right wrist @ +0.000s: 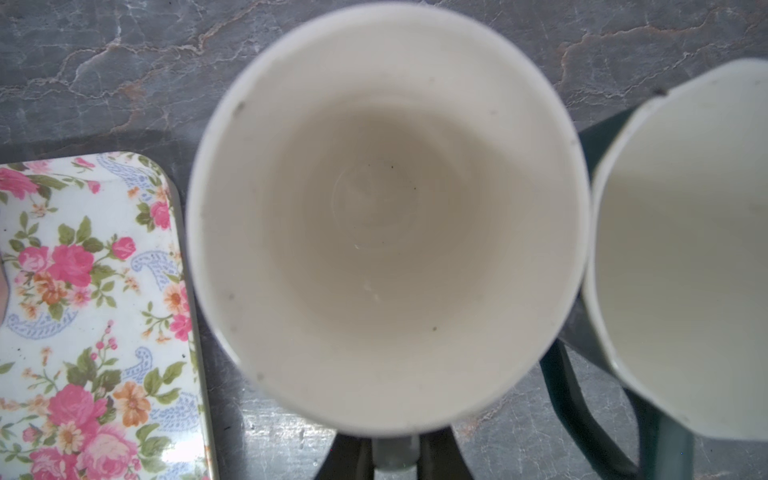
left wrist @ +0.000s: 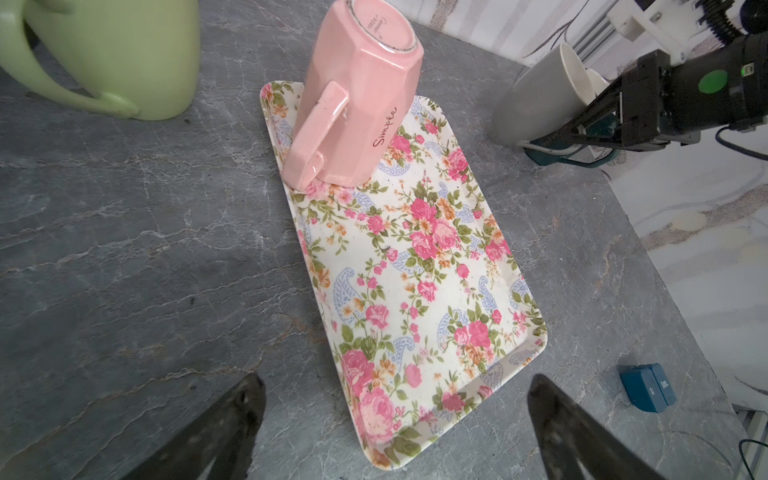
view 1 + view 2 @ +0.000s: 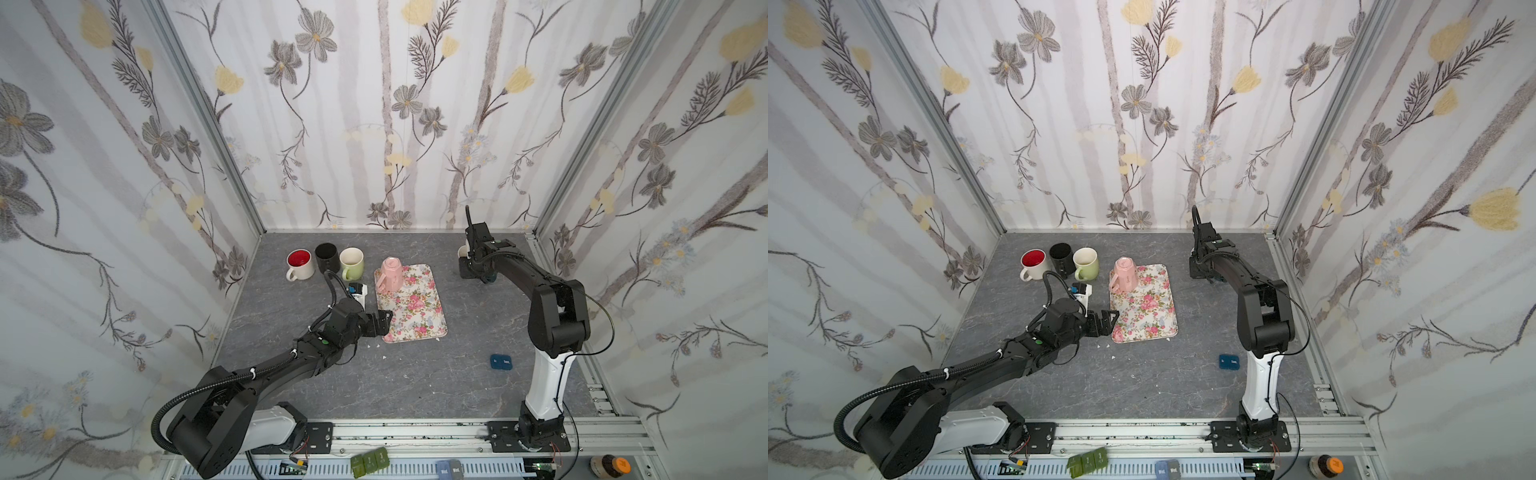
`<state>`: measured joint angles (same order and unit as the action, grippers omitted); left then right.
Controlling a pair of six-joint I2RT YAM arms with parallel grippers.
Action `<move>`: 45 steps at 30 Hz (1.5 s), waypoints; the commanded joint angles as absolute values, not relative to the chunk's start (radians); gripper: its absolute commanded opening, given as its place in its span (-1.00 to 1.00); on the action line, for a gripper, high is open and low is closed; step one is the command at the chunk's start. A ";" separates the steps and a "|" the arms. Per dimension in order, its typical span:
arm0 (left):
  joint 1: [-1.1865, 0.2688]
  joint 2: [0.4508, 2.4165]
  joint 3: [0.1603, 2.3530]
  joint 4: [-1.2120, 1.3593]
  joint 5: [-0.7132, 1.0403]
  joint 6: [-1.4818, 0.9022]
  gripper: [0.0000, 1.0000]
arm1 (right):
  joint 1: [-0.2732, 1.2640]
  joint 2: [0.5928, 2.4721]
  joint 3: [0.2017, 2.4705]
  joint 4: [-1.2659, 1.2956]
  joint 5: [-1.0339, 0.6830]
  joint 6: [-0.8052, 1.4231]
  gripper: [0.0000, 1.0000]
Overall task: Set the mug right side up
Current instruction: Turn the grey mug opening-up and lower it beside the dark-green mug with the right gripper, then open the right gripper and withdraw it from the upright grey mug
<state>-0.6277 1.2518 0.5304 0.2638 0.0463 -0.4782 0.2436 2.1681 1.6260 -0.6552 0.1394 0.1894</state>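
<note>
The left arm (image 3: 286, 363) stretches low over the table (image 3: 415, 382), jaws wide open and empty at the floral tray's (image 3: 419, 320) near left edge. The pink mug (image 3: 391, 272) stands upside down on the tray's far end, well ahead of them. The right arm (image 3: 557, 316) reaches far right, jaws closed on a grey mug's (image 1: 386, 216) handle.

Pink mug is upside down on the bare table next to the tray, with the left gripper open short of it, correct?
Not on the table: the pink mug stands upside down on the tray itself, at its far end, as the left wrist view shows. The left gripper is open, short of it.
</note>
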 commanded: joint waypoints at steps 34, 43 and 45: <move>-0.622 1.236 0.539 0.224 -0.067 -0.406 1.00 | 0.427 1.466 1.046 -0.212 -0.177 0.346 0.59; -0.621 1.246 0.519 0.271 -0.038 -0.402 1.00 | 0.478 1.181 0.740 -0.010 -0.258 0.501 0.89; -0.620 1.255 0.523 0.270 -0.038 -0.400 1.00 | 0.478 1.092 0.673 -0.005 -0.237 0.525 0.99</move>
